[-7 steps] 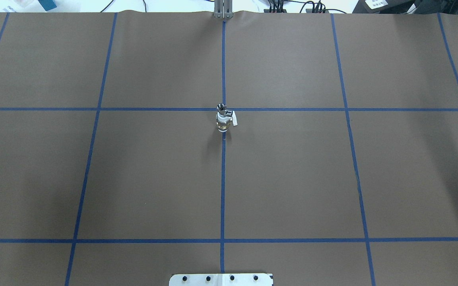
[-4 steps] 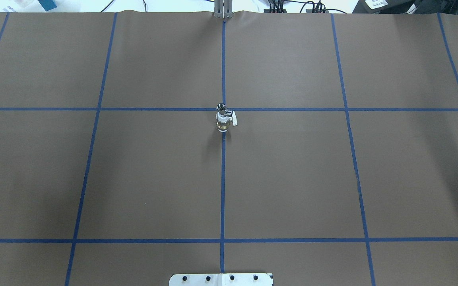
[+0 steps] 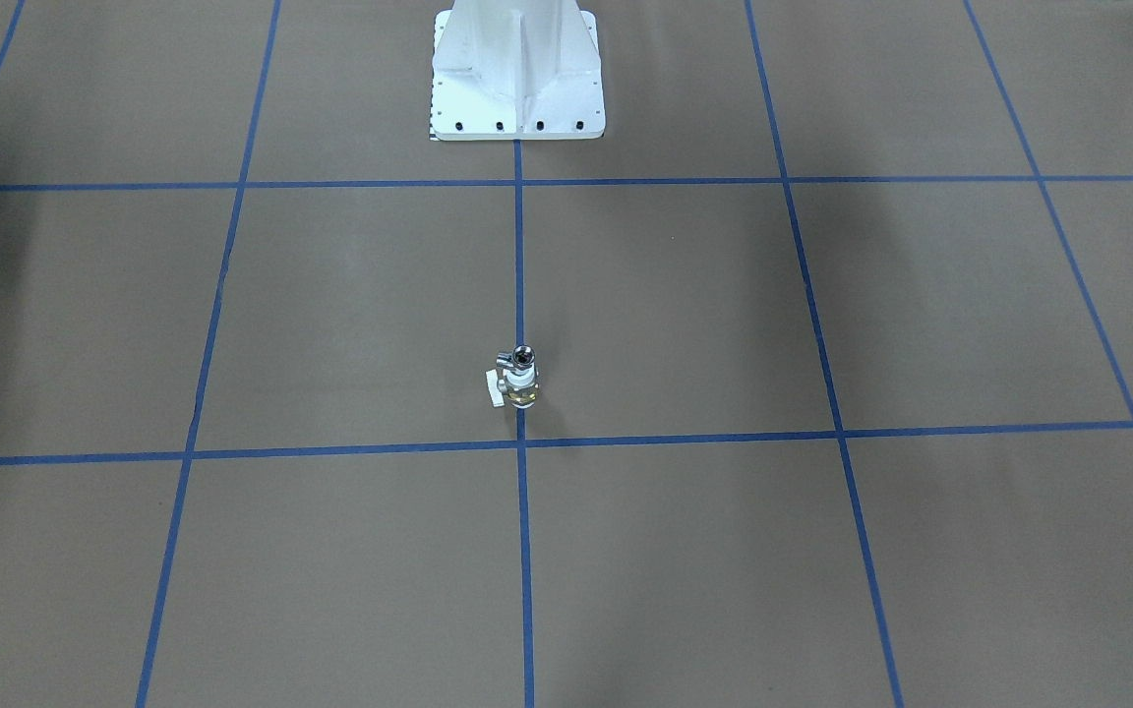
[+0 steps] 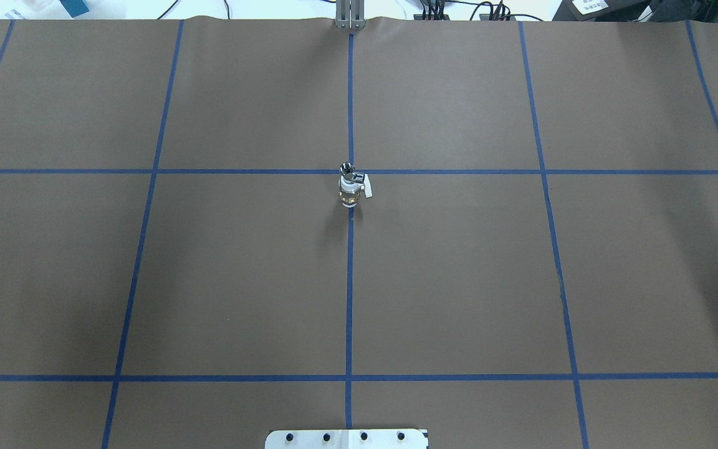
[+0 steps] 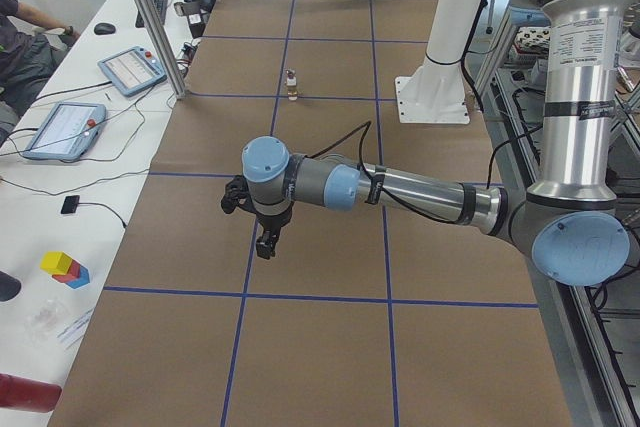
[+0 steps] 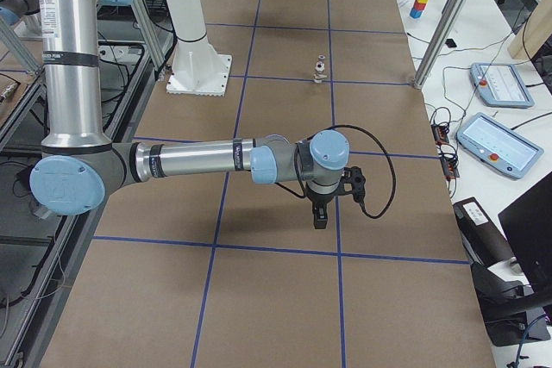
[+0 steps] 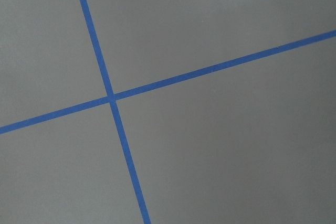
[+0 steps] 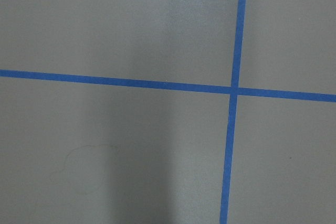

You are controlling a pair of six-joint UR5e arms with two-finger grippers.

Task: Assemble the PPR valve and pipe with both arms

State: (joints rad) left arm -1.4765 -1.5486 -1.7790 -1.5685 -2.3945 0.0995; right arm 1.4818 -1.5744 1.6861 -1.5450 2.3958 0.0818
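Both grippers' jaws open; pipe (image 4: 347, 168) atop PPR valve (image 4: 351, 191)

1. Table (image 4: 459, 280): plain brown paper, crossed by a grid of blue tape lines (image 4: 349, 280).
2. PPR valve (image 4: 351, 190): white with a brass-coloured middle.
3. Pipe (image 4: 346, 168): shiny chrome-silver.
4. Pedestal (image 3: 517, 69): white, with black bolt dots.
5. The left arm (image 5: 420, 192) and right arm (image 6: 198, 161): silver-grey, with light blue joint caps.
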